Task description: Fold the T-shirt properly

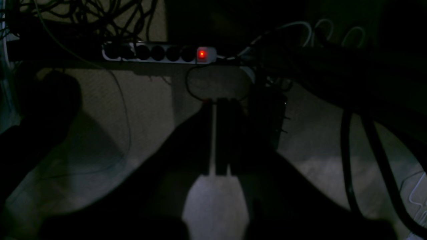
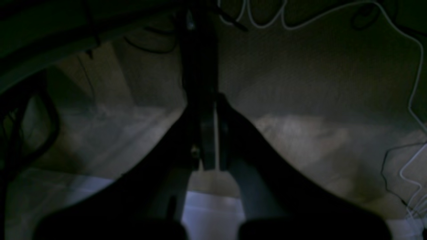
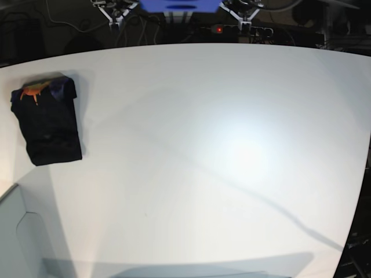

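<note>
T-shirt, black and folded into a compact rectangle with an orange print showing at its far end, lies on the white desk near its far left edge. Both wrist views are dim: left gripper and right gripper each have their jaws together, holding nothing, above carpet with a power strip in the left view.

One folded black cotton T-shirt with an orange print lies on one broad white table. Two dark grippers show, one left and one right. One white power strip carries one red lit switch.
</note>
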Motion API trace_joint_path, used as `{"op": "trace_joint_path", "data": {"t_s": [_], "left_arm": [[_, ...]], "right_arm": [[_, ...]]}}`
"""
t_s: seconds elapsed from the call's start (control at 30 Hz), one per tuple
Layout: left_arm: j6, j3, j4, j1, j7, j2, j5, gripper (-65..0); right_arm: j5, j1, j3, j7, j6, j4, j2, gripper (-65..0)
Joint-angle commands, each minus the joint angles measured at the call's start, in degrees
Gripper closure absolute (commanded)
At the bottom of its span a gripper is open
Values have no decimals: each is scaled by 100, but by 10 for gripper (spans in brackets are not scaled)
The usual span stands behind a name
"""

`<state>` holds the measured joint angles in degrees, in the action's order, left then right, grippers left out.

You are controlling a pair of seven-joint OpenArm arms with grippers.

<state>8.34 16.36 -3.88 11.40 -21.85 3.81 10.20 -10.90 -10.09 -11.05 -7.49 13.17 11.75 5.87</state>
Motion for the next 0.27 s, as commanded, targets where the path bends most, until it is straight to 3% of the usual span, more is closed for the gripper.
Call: {"op": "trace_joint_path", "data": {"t_s": [0.0, 0.23], "left_arm": [[-12, -5, -3, 25, -44, 19, -4, -23], [-12, -40, -3, -177, -44, 19, 49, -23]], "right_arm": [[-14, -51, 2, -21, -3, 60, 24, 0], [-14, -68, 10, -21, -3, 78, 24, 0]]}}
